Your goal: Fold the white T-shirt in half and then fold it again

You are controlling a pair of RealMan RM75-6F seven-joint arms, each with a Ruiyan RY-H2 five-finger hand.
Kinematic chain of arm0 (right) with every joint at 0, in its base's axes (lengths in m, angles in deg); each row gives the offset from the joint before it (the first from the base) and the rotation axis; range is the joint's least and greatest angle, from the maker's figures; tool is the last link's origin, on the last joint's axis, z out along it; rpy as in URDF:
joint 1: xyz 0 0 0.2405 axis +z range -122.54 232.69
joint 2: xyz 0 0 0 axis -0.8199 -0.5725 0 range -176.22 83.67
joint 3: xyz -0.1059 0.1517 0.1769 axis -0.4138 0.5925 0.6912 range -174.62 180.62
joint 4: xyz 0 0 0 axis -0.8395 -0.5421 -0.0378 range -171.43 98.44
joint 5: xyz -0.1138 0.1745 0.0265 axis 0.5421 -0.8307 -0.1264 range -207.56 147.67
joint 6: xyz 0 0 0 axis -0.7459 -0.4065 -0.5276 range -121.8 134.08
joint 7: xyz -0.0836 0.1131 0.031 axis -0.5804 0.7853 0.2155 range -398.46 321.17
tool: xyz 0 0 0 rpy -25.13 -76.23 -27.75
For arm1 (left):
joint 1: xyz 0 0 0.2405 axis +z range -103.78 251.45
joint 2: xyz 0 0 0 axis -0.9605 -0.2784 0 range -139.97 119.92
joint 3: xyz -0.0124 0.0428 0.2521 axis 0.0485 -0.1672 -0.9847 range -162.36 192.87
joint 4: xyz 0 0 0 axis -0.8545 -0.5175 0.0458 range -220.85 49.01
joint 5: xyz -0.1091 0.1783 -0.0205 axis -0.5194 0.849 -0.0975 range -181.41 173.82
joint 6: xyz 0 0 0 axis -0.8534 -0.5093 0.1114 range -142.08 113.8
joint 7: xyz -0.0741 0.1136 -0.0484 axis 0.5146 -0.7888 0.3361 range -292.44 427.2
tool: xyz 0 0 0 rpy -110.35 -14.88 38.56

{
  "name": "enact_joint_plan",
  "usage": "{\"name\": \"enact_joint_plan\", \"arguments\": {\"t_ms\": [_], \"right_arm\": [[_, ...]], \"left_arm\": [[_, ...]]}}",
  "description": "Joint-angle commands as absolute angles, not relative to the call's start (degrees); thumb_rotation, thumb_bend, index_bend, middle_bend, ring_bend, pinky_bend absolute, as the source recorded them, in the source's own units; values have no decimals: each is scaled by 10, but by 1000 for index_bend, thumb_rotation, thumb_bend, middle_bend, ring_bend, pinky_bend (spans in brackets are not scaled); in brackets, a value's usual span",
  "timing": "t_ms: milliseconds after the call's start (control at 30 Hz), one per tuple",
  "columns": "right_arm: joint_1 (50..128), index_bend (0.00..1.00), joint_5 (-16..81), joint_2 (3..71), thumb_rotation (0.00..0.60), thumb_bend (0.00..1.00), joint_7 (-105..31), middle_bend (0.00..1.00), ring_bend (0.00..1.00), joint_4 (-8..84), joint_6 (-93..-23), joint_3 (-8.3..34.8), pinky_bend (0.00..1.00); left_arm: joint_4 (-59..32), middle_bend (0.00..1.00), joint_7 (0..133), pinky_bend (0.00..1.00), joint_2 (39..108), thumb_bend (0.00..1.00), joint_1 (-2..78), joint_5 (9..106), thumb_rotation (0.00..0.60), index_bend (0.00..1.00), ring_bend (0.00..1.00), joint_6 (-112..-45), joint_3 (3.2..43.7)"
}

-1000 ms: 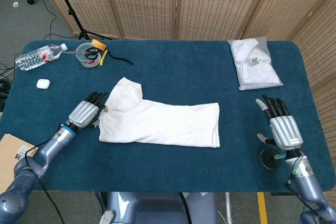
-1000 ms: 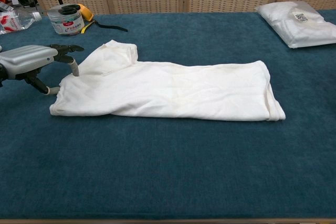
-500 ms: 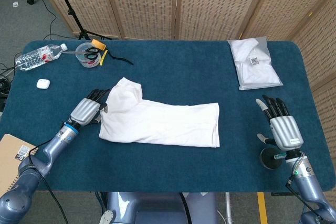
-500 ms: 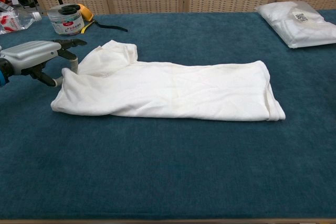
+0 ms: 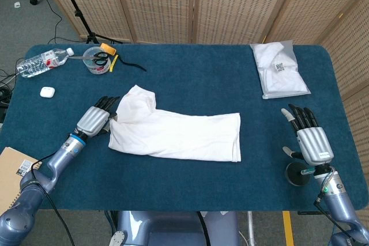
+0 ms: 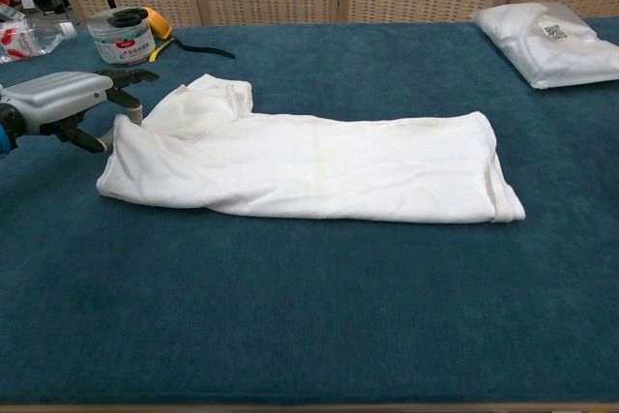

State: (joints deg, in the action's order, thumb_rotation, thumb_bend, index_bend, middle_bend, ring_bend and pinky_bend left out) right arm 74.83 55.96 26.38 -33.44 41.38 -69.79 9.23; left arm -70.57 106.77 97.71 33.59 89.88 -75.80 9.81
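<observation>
The white T-shirt [image 5: 176, 133] lies across the middle of the frame on the blue table [image 5: 190, 84], already folded once lengthwise into a long band, its sleeve end toward the left and its hem end toward the right. Compared with a second ago, the left edge of the band has been lifted slightly off the cloth and drawn a little upward in both views, the corner now raised and creased; this suggests the left end is being gripped to drag the whole shirt to the left. The left hand [image 5: 95, 120] sits at left of centre, touching that edge, its fingers [image 6: 131, 75] nipping the fabric against the thumb below, so it appears to hold the shirt's corner. The right hand [image 5: 308, 136] rests at the lower right, well apart from the shirt, fingers extended and spread, holding nothing. A bagged white garment [image 5: 278, 68] lies at upper right.
</observation>
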Motion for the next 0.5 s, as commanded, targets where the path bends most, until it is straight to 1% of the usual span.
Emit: {"name": "enact_joint_plan", "arguments": {"t_ms": [33,267,500], "right_arm": [[748,0,560,264,600,156,-334,0,0,414,-698,92,0],[749,0,562,264,600,156,-333,0,0,414,-697,92,0],[749,0,564,266,600,156,-340,0,0,417,-696,89,0]], "left_arm": [[-706,0,1070,0,967,599,342,895,600,709,0,-759,100],[-712,0,1082,0,929,598,368,878,600,720,0,-750,109],[-733,0,1103,0,893,611,406,851,600,721,0,-722,124]]}}
